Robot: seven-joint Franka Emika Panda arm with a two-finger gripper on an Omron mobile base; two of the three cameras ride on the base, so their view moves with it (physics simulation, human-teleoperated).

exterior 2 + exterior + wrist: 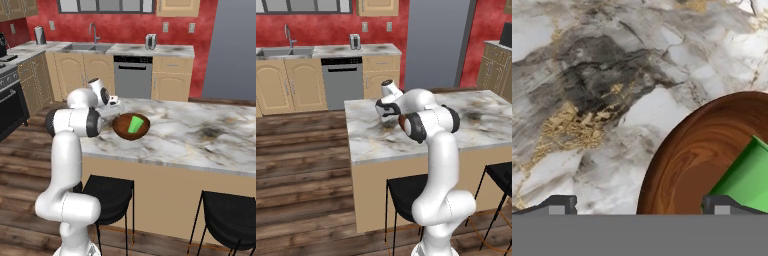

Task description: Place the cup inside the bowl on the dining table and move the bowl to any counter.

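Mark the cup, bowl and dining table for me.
cup (134, 124), right base view, its green side, lying inside the bowl.
bowl (684, 155), hand view, its brown inner wall.
dining table (200, 131), right base view, bare marble top.

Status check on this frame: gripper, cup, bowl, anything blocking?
Gripper open, holding nothing, straddling the bowl rim. Cup lies tilted inside the bowl, on the dining table. Nothing in the way near the bowl.
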